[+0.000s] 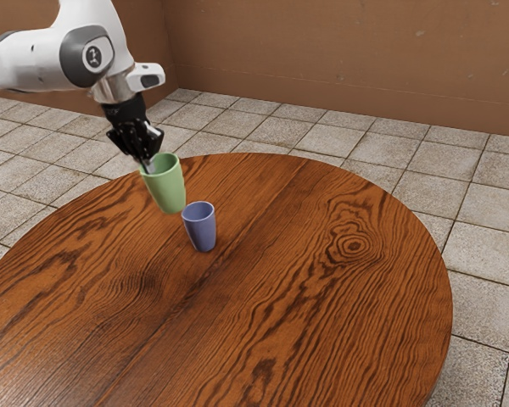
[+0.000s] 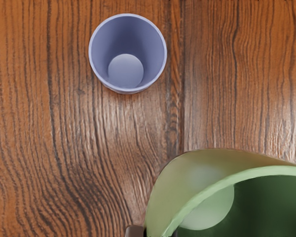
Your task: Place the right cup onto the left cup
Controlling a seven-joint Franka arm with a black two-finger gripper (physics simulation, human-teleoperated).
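- risk 1: green cup (image 1: 166,190) is leaning a bit & gripper (image 1: 148,164) is pinching only 1 side of its wall, so it's prob pivoting or slipping if base is catching blue cup's (image 1: 202,231) rim.
- risk 2: if arm is lowering w/o moving over 1st, green base is clipping blue's side & tipping it, cause = xy offset.
- risk 3: green is looking wider, so an off-ctr drop is leaving it perched on the rim, then falling.
- risk 4: opening too early is dropping it; fingers spreading inside the cup are maybe dragging the wall.
- grip: fingers are clamping green's wall nr the rim, 1 in, 1 out.
- pos: green is hanging under the gripper, apparently off the table (image 1: 322,322); blue is standing upright on it, just beside & below green, not under it.
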